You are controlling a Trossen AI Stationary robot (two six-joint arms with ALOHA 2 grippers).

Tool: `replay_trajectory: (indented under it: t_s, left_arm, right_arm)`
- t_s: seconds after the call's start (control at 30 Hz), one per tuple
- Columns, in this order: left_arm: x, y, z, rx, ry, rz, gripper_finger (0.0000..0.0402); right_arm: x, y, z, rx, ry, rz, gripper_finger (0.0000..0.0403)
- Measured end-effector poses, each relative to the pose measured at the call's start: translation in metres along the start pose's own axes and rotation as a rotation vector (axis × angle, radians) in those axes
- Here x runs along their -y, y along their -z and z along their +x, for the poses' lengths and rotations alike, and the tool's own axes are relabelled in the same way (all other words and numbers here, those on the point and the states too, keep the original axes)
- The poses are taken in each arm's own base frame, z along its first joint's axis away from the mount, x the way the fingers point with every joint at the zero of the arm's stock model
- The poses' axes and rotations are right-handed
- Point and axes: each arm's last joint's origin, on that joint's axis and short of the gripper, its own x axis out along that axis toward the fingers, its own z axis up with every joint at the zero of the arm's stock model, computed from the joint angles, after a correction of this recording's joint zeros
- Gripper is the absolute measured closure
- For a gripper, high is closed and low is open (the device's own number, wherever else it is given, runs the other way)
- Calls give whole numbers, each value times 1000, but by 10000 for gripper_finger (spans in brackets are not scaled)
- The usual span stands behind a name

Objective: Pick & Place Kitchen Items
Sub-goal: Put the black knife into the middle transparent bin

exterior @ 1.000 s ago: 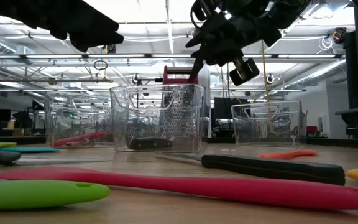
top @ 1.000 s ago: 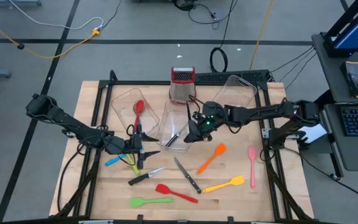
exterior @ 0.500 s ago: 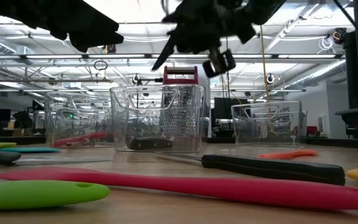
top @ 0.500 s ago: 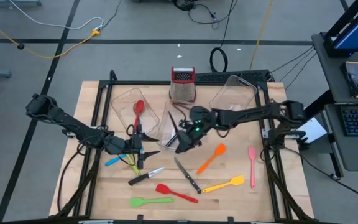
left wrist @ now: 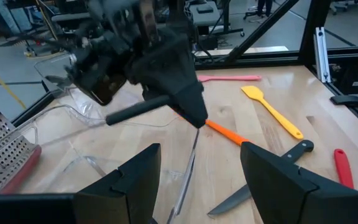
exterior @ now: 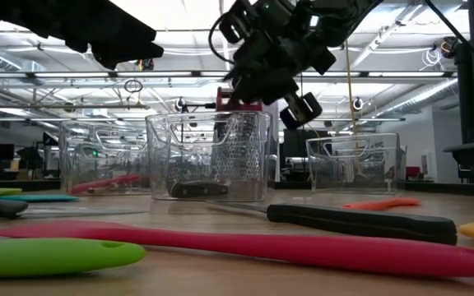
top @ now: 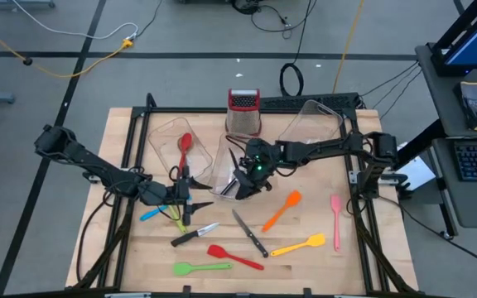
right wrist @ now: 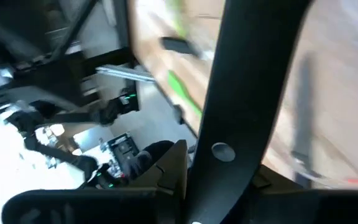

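My right gripper (top: pixel 251 172) hangs over the middle clear tub (top: pixel 226 170), shut on a black-handled knife (left wrist: pixel 135 111). In the low view it hovers above that tub's rim (exterior: pixel 208 115). A second knife lies on the tub's floor (exterior: pixel 197 189). My left gripper (top: pixel 190 199) waits open above the table's left middle, over a blue utensil (top: pixel 151 213) and a yellow-green one (top: pixel 176 218), with nothing between its fingers (left wrist: pixel 135 174). A red spoon (top: pixel 184 147) lies in the left tub. My right gripper pinches the knife's black handle (right wrist: pixel 241 112) between its two fingers, which lie across it. The handle's free end (left wrist: pixel 114 117) sticks out sideways from the fingers. The knife is lifted clear, above the tub. Where its blade points I cannot tell.
On the bare wood near the front lie an orange spatula (top: pixel 281 210), a pink one (top: pixel 335 219), a yellow one (top: pixel 298 245), a red one (top: pixel 234 257), a green one (top: pixel 199 267) and two knives (top: pixel 249 233) (top: pixel 193 235). A steel grater (top: pixel 243 112) and a tilted tub (top: pixel 311 124) stand at the back.
My right gripper has carried the knife toward the table's left, from the middle tub's right side to over the tub, sinking a little and tipping further downward. It has stayed shut on the knife.
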Motion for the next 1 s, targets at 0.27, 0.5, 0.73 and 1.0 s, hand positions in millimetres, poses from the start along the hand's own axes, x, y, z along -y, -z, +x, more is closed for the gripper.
replay_trajectory:
  t_s: [0.27,0.5,0.73,1.0]
  left_arm:
    - [1,0,0,0,22,-3,178]
    - [2,0,0,-1,40,-3,178]
    - [2,0,-1,-1,44,-4,178]
    - [6,0,-2,1,61,0,178]
  right_arm:
    - [5,-8,-6,80,37,34,341]
    - [10,-7,-6,97,78,70,337]
    - [11,-10,-4,122,83,65,338]
    - [17,-16,2,141,91,82,319]
